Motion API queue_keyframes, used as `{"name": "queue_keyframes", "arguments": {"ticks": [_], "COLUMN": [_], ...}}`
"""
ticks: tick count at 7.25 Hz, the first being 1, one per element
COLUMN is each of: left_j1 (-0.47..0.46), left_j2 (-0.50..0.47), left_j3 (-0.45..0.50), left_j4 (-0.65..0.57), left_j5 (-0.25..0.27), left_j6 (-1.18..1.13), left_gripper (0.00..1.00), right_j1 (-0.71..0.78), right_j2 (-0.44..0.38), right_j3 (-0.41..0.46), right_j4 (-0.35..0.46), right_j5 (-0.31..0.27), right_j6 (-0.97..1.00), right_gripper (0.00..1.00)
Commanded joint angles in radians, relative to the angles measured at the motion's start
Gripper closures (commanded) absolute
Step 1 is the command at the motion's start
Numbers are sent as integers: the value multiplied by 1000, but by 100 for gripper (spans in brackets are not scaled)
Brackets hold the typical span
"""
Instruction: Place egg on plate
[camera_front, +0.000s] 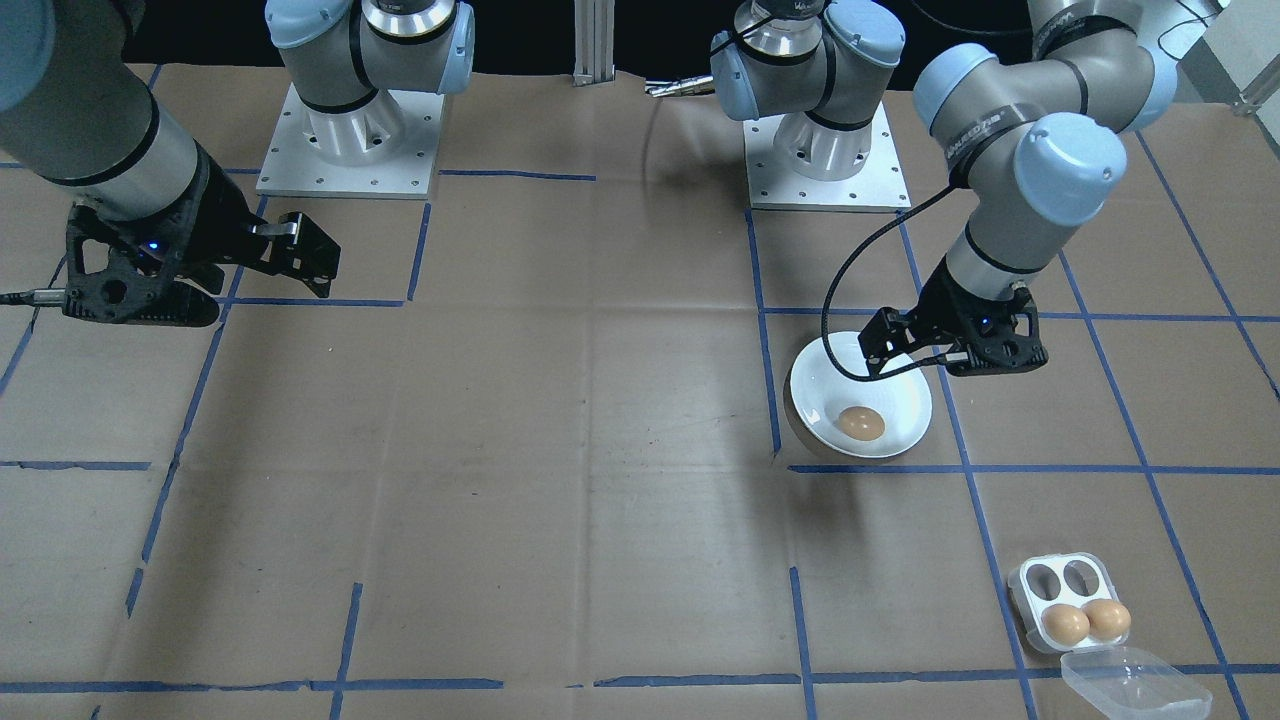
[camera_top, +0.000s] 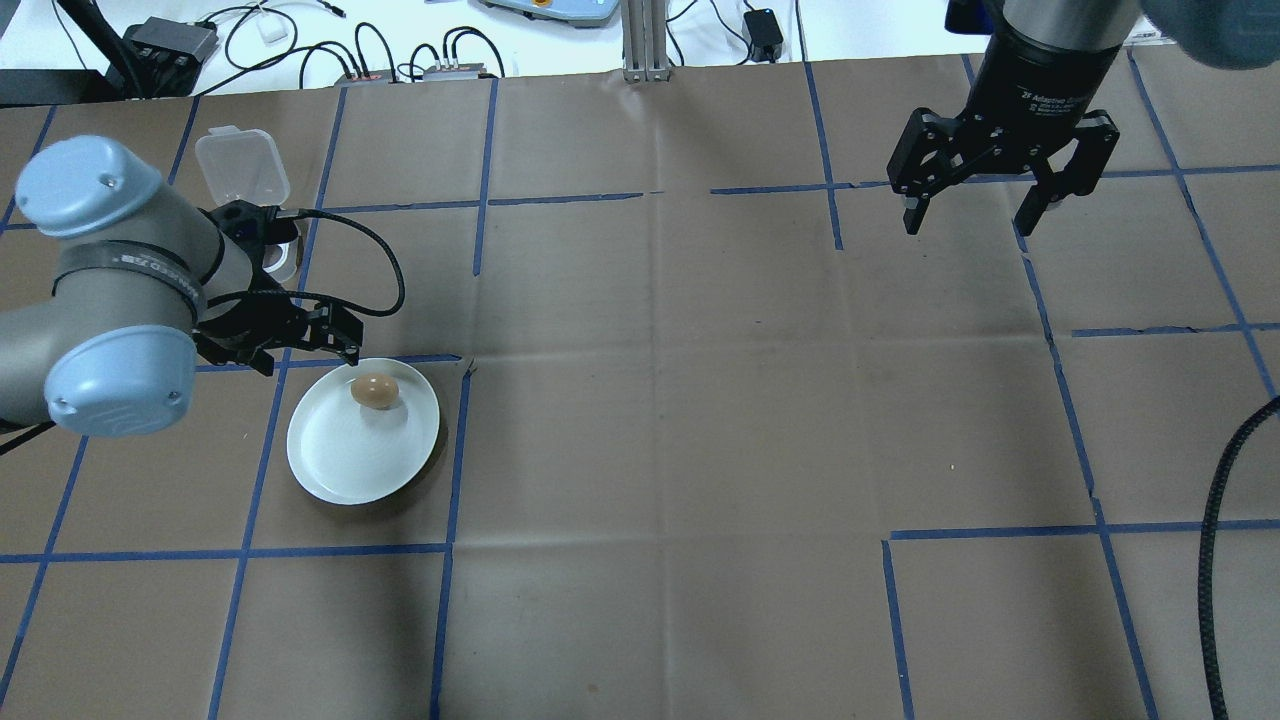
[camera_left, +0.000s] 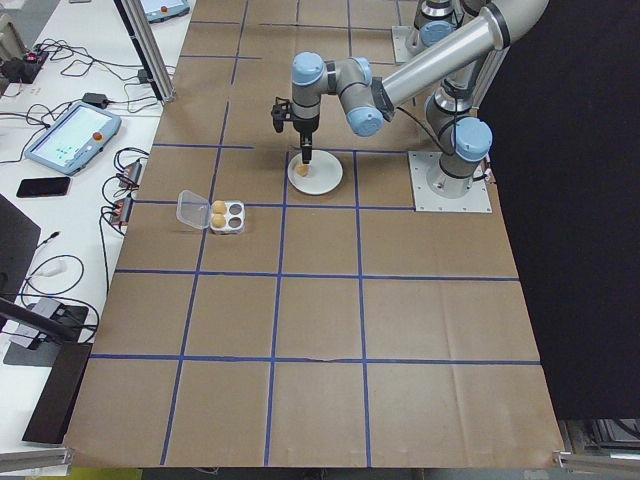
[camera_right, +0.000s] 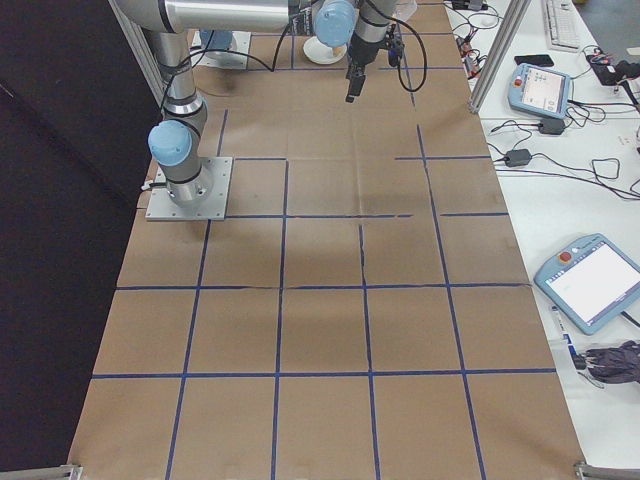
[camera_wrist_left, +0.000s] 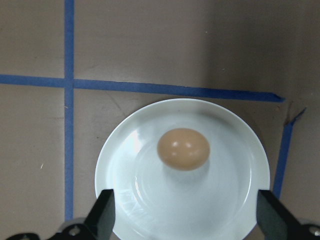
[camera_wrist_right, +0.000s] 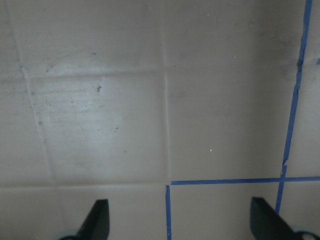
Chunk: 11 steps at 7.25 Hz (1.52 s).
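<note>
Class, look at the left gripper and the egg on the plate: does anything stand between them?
Nothing visible does. The left gripper is open above the plate, and the egg lies bare on it, apart from both fingers.

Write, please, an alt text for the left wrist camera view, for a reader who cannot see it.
A brown egg lies on a round white plate, seen from directly above, free of the open left gripper whose two dark fingertips show at the bottom corners. The plate sits on brown paper marked with blue tape lines.
</note>
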Motion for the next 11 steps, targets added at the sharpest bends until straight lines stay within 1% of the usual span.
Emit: {"name": "queue_keyframes", "arguments": {"ticks": [1,2,4,5,6,7,8,9,10,11], "left_j1": [4,9,20,41,87,154,190,191,190,190], "left_j2": [-15,-65,-179,-207,-225,-262,-308,-378,-418,-440], "left_j3": [100,161,317,364,393,421,480,534,579,609], "left_j4": [-98,-97,-121,-146,-166,-166,-166,-166,-167,-167], "left_j5": [1,1,2,2,5,34,37,40,37,37], "left_j6": [11,42,124,277,412,504,526,528,622,818], "left_gripper": [0,0,0,0,0,0,0,0,0,0], "right_j1": [0,0,0,0,0,0,0,0,0,0], "right_j2": [0,0,0,0,1,0,0,0,1,0], "right_j3": [0,0,0,0,0,0,0,0,0,0], "right_j4": [0,0,0,0,0,0,0,0,0,0], "right_j5": [0,0,-1,0,-1,0,0,-1,0,0], "right_j6": [0,0,0,0,0,0,0,0,0,0], "right_gripper": [0,0,0,0,0,0,0,0,0,0]}}
